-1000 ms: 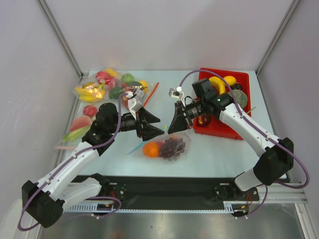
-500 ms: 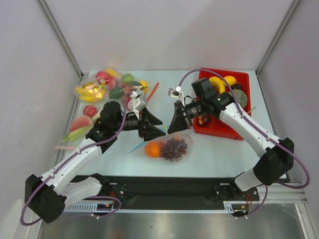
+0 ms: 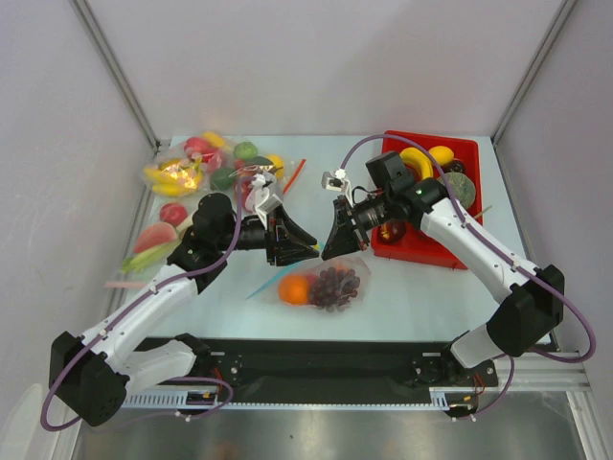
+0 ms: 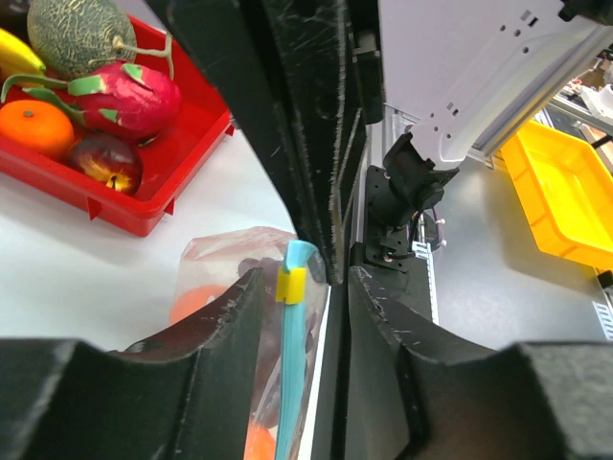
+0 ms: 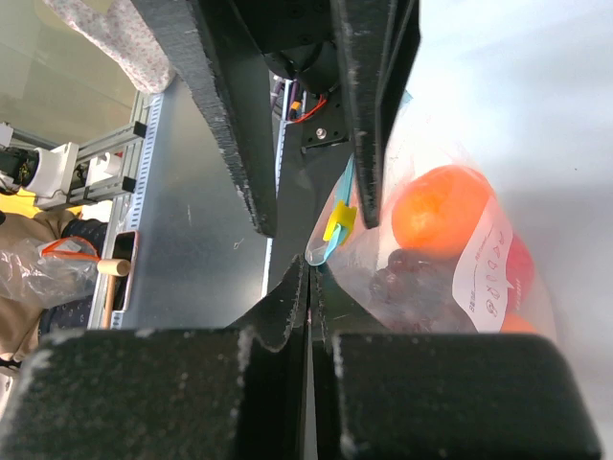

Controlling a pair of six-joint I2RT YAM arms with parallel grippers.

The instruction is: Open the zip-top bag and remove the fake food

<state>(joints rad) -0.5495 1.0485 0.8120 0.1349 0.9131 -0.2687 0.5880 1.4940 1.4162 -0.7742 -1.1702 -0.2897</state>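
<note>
Just left of centre, the left gripper (image 3: 308, 254) has its jaws apart astride the zip strip (image 4: 290, 364) of the zip-top bag (image 3: 324, 286), lying lower centre with the fake food (image 3: 295, 288) inside, while the right gripper (image 3: 335, 254), jaws together, apparently pinches its mouth steady.

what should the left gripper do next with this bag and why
Probably close the left gripper on the zip strip: the strip and its yellow slider sit between its open fingers, while the shut right gripper seems to pinch the zip-top bag at its edge.
</note>
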